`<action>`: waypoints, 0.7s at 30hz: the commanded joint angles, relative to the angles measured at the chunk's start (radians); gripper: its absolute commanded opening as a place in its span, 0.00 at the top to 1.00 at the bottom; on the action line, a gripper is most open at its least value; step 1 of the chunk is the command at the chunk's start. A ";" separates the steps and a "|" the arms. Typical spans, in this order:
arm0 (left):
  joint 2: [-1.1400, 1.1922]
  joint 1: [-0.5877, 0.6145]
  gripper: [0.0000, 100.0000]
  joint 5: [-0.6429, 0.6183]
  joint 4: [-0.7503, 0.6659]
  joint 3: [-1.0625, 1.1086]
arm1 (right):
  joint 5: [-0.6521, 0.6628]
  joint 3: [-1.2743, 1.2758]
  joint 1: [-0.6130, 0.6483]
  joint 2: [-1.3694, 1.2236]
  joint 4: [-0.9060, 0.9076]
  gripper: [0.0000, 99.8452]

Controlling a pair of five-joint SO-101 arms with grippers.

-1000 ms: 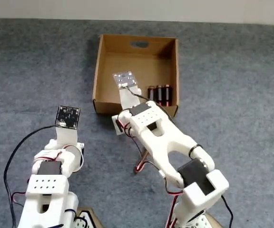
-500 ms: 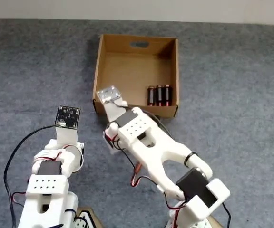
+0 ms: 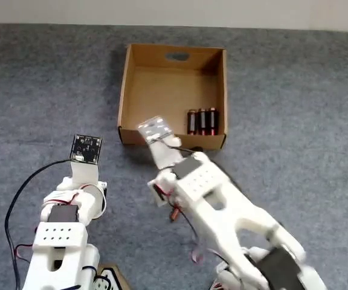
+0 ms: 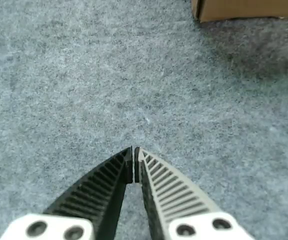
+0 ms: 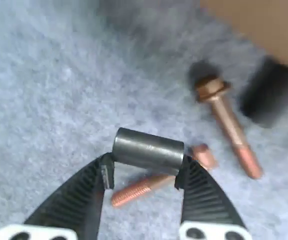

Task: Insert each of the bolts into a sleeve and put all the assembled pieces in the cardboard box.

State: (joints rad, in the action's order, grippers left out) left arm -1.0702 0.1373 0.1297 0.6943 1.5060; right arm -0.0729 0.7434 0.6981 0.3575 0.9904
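Note:
My right gripper (image 5: 145,167) is shut on a dark grey sleeve (image 5: 148,149), held crosswise between its fingers just above the carpet. A copper bolt (image 5: 149,186) lies on the carpet right under the sleeve. A second bolt (image 5: 227,126) lies farther off, beside a blurred dark piece (image 5: 271,97) near the cardboard box (image 5: 264,25). From above, the right arm (image 3: 204,187) sits just in front of the box (image 3: 124,90), which holds three assembled pieces (image 3: 202,121). My left gripper (image 4: 134,150) is shut and empty over bare carpet.
Grey carpet covers the table. The left arm (image 3: 65,217) stands at the near left, with a corner of the box (image 4: 244,9) ahead of it. Cables trail from both arms.
The right arm swung left in front of the box, then drew back to the right over the carpet. The left arm has not moved.

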 commanded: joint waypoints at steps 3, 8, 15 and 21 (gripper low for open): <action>-0.005 -0.010 0.96 0.006 -0.015 -0.005 | 0.009 0.090 -0.157 0.321 -0.010 0.84; -0.005 -0.010 0.96 0.006 -0.015 -0.005 | 0.011 0.185 -0.437 0.443 -0.010 0.84; -0.005 -0.012 0.96 0.006 -0.015 -0.005 | 0.021 0.197 -0.670 0.254 -0.010 0.84; -0.005 -0.012 0.96 0.006 -0.015 -0.005 | 0.144 0.077 -0.668 -0.008 0.074 0.84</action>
State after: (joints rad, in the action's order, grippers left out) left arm -1.0702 0.1373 0.1297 0.6943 1.5060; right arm 0.0222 0.9214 0.0430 0.4388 1.0119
